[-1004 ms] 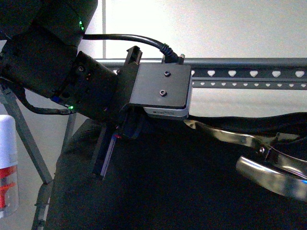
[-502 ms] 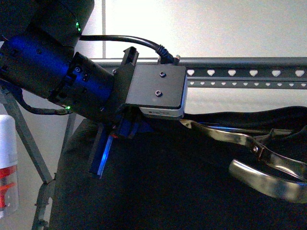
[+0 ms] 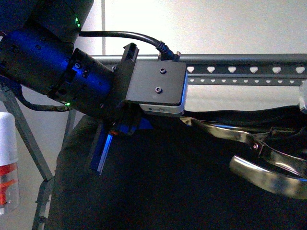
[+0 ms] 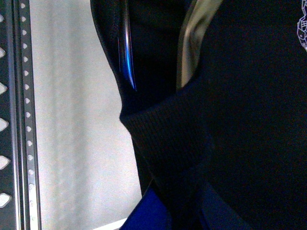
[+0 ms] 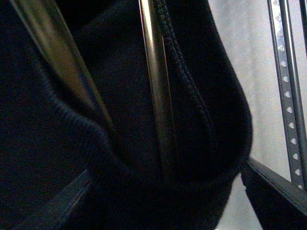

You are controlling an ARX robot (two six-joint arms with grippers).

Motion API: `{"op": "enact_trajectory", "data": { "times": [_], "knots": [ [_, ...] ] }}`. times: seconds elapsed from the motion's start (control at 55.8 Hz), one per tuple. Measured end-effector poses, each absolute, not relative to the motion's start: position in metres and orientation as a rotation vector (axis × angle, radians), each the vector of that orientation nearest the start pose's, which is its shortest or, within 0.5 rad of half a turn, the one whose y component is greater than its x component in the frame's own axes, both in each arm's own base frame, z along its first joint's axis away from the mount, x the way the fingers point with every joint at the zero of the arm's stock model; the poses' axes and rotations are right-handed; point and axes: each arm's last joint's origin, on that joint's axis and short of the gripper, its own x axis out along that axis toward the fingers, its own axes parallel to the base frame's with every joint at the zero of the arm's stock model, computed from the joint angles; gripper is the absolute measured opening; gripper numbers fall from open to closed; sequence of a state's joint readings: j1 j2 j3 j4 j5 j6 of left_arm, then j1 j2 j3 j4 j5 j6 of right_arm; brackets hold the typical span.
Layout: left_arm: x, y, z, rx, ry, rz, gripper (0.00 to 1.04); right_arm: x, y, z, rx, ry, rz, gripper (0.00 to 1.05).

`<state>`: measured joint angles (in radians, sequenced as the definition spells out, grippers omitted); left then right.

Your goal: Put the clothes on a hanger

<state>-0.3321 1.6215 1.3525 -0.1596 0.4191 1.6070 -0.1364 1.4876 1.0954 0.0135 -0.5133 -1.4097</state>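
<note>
The black T-shirt (image 3: 182, 191) fills the lower front view, hanging in front of and just below the hanger's dark-grey rail (image 3: 249, 72) with its heart-shaped holes. My left gripper (image 3: 103, 151) is shut on the shirt's upper left edge. In the left wrist view my left gripper (image 4: 177, 206) pinches the ribbed edge; the pale print (image 4: 302, 28) and the rail (image 4: 12, 120) show. In the right wrist view my right gripper (image 5: 163, 201) is shut on the shirt (image 5: 120, 143), with the rail (image 5: 288, 96) beyond. My right gripper partly shows at the right edge of the front view.
A shiny metal loop (image 3: 264, 172) lies across the shirt at the right; its bars run into the collar (image 5: 156, 96). A white bottle with red print (image 3: 7, 163) stands at the left edge beside a rack leg (image 3: 29, 139). A pale wall lies behind.
My left arm has shifted slightly left and up with the shirt edge, and its glow has turned blue. The metal loop has moved a little to the left.
</note>
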Motion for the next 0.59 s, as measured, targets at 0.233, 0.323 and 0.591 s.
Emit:
{"op": "enact_trajectory", "data": {
  "times": [0.233,0.323,0.591],
  "knots": [
    [0.347,-0.132,0.321,1.48,-0.251,-0.916,0.04,0.35,-0.017,0.286,-1.238,0.076,0.592,0.48],
    [0.347,-0.132,0.321,1.48,-0.25,-0.915,0.04,0.354,-0.014,0.284,-1.224,0.088,0.595,0.3],
    [0.347,-0.132,0.322,1.472,-0.253,-0.913,0.04,0.353,-0.02,0.278,-1.229,0.081,0.594,0.1]
  ]
}}
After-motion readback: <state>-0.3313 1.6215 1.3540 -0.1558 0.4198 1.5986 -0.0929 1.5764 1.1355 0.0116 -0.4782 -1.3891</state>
